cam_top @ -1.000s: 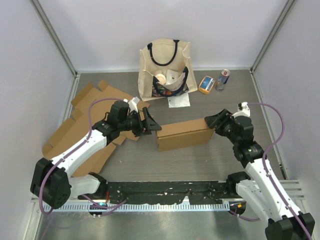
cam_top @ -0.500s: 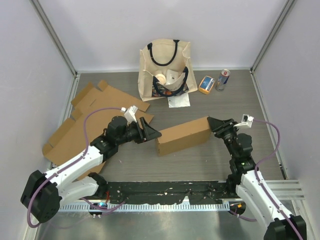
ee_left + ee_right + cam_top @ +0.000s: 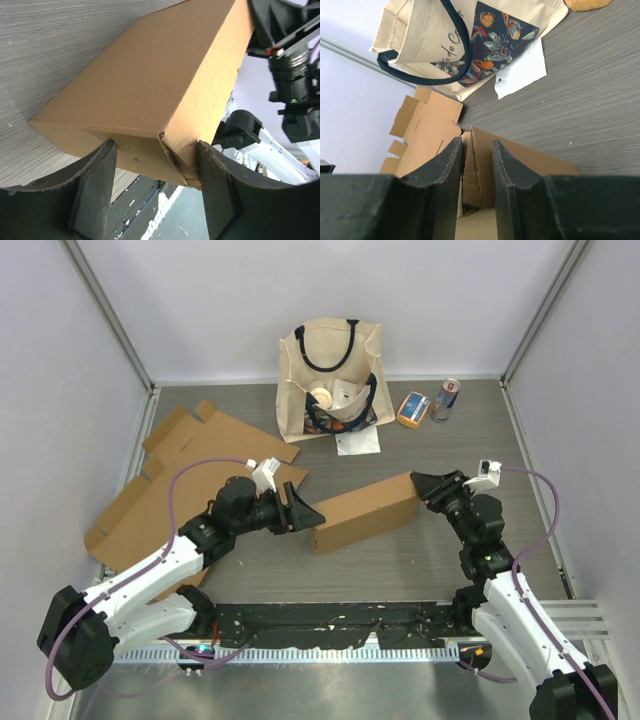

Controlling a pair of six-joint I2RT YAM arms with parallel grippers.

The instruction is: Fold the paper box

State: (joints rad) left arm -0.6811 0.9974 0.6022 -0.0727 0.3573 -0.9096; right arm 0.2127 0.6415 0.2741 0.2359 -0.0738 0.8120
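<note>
Paper box [image 3: 365, 512]: long axis L–R, R end angled toward back wall.

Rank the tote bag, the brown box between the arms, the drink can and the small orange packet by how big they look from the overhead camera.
1. Tote bag
2. Brown box, a bit smaller
3. Orange packet and drink can: too alike to rank; both tiny.

**A walled test cell, probably a lab**

I work inside a small enclosure: plain pale walls [image 3: 230, 300] with metal corner posts [image 3: 110, 315] fill the frame's top and sides. My bases bolt to a black rail [image 3: 330, 620] at the bottom. Staged props sit top centre: tote bag [image 3: 330, 375], drink can [image 3: 446, 398].
</note>
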